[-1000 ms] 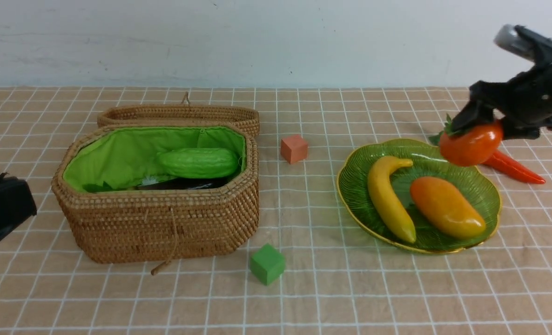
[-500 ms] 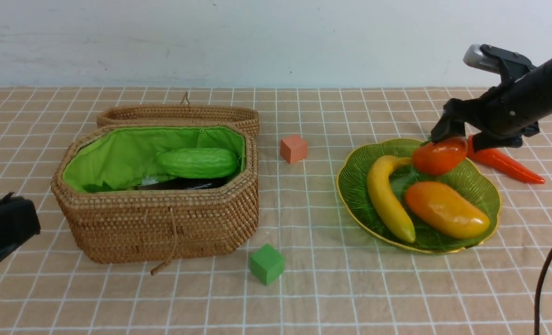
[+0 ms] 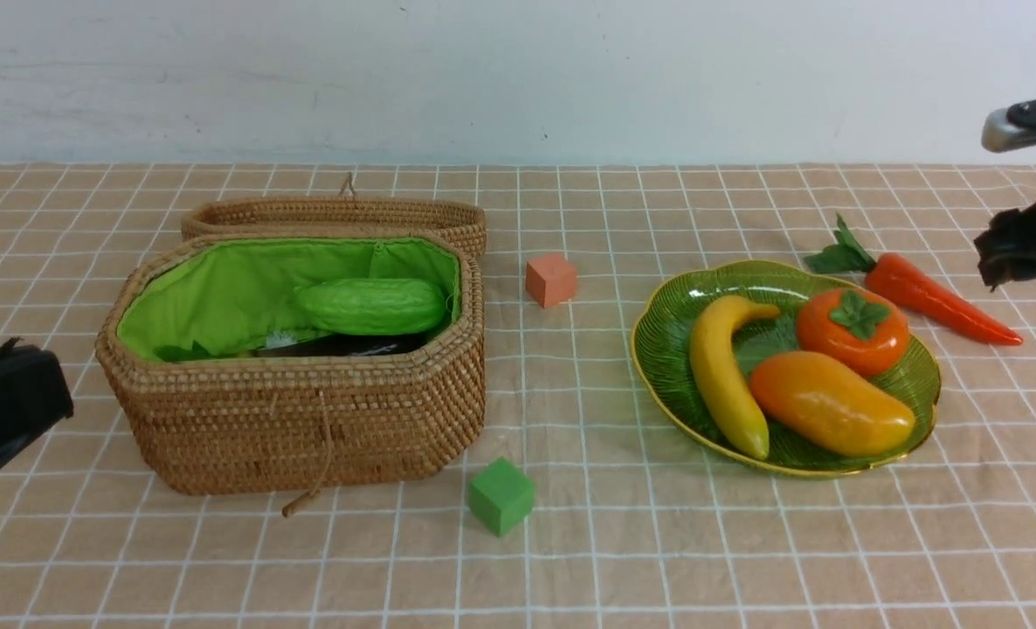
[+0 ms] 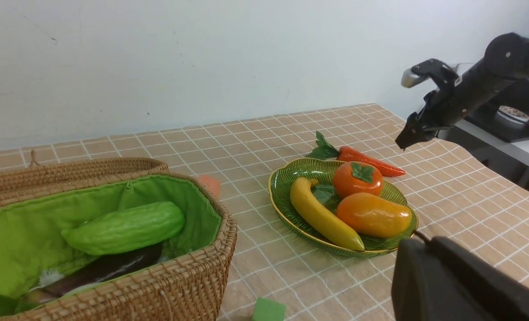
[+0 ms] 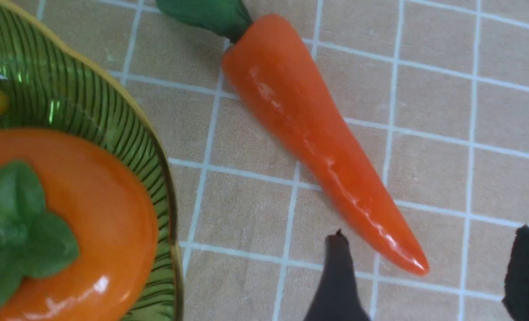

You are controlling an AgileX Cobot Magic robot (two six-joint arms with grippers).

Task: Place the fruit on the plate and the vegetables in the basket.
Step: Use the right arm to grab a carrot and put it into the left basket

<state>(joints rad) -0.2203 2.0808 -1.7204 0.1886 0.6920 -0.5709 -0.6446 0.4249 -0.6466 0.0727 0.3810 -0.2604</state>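
Plain white wall [image 3: 518,79] behind, faintly scuffed. Table covered by tan cloth with white grid lines [image 3: 658,559], lightly wrinkled. Second pale table [image 4: 510,147] stands beyond. Lighting even.

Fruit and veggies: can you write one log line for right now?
plate: banana, mango, persimmon | carrot: on cloth | right gripper: open, empty

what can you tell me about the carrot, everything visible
The carrot is a glossy orange toy, plastic by its shine, tapering to a point, with dark green leaves at its thick end. It lies flat on the checked tablecloth, just beyond the plate, leaves toward the plate's far rim, apparently not touching it. Nothing holds it; the right gripper hangs open above its tip.
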